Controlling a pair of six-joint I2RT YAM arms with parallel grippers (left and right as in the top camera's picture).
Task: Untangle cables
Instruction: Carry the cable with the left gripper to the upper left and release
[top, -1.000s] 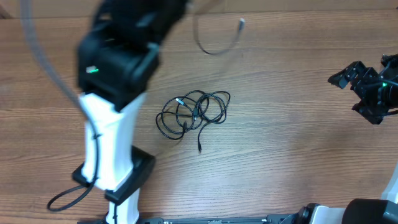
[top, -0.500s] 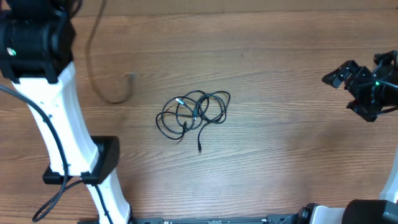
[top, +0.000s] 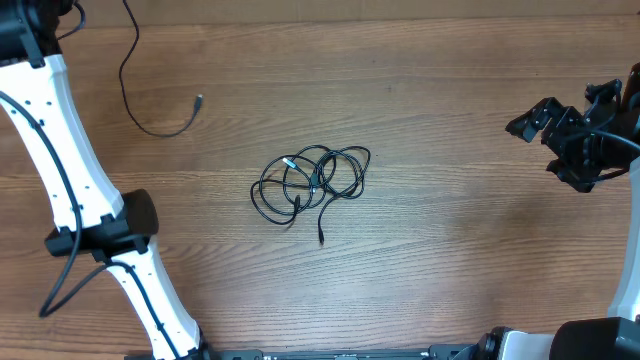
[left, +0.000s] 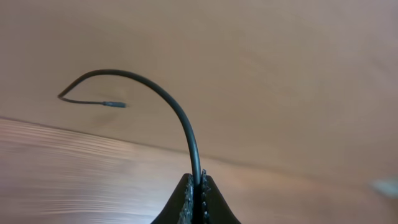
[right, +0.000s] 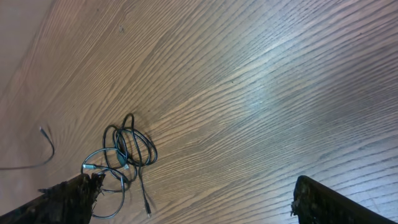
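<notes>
The left gripper is pinched shut on one cable, which hangs free at ten o'clock from the tangle at mid-table. The right gripper, spread wide and empty, sits at three o'clock, well apart. The thin cable may slip from the pinch, or, dropped too near, fall back across the tangle and snag again.

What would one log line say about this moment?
left gripper: shut on single cable | right gripper: open, empty, table right edge | tangle: mid-table, apart from both grippers
</notes>
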